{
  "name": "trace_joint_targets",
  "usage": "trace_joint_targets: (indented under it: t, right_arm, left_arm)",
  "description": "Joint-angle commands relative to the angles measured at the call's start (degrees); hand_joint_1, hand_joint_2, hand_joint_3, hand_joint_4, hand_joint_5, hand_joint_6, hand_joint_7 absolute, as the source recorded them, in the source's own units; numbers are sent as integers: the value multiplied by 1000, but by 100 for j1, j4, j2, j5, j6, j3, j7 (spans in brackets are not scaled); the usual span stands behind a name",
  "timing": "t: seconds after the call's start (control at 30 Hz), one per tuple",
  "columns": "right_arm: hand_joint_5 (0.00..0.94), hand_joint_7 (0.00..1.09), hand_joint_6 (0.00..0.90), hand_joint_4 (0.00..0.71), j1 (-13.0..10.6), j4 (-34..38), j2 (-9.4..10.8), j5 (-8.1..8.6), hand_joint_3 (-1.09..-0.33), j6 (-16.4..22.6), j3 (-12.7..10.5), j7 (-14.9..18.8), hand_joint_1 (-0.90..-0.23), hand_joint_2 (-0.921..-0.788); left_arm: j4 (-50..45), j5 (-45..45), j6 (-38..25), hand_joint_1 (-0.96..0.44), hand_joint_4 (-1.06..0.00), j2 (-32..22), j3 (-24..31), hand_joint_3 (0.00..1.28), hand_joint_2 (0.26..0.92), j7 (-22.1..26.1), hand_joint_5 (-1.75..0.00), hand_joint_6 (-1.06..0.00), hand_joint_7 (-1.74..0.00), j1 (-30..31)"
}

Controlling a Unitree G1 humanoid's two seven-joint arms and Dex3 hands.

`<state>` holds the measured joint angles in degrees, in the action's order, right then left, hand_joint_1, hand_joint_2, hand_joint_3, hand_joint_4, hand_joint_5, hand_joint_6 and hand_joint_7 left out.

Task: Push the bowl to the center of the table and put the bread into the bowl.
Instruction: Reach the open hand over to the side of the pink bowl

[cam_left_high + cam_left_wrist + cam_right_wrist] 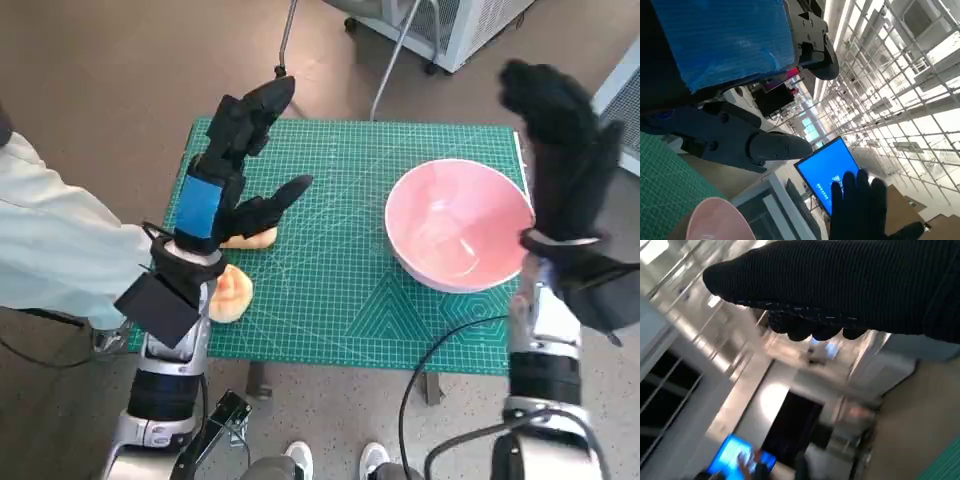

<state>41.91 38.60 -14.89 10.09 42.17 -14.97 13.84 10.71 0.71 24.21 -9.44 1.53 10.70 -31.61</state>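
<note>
The pink bowl (458, 225) sits right of center; the gloved right hand (562, 150) hovers beside it, empty, fingers spread, seemingly ready to push.

Even, bright light in the head view; right wrist view blurred, perhaps from motion

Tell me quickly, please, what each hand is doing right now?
Left hand: open, fingers spread above the mat, holding nothing.
Right hand: open, raised beside the bowl, holding nothing.

No legible text, label or number anywhere.
</note>
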Motion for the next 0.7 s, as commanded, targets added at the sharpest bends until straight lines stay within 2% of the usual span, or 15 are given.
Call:
trace_joint_targets:
  t: [0.03, 0.2, 0.4, 0.6, 0.7]
  right_arm:
    - [9, 654, -1, 241, 5, 719, -224, -272, -823, 105, -152, -478, -615, -921]
    - [3, 659, -1, 227, 102, 1401, -341, -307, -856, 229, -251, -750, -582, -921]
    - [0, 631, -1, 205, 240, 2200, -346, -198, -874, 203, -385, -893, -567, -921]
    - [4, 656, -1, 209, 289, 2754, -296, -54, -872, -15, -523, -889, -590, -921]
    - [4, 660, -1, 209, 289, 2992, -266, 16, -873, -164, -588, -855, -574, -921]
  left_arm:
    - [41, 9, 133, -369, -356, -8, 53, 261, 921, -55, -54, -114, -665, -9]
    - [66, -9, 170, -369, -357, 0, 54, 261, 921, -69, -53, -114, -664, 2]
    - [61, -42, 187, -366, -357, 1, 49, 262, 921, -89, -51, -116, -661, 29]
    - [38, -49, 176, -364, -357, -9, 67, 262, 921, -87, -49, -117, -659, 50]
    - [11, -59, 171, -363, -357, -18, 73, 263, 921, -88, -49, -117, -658, 71]
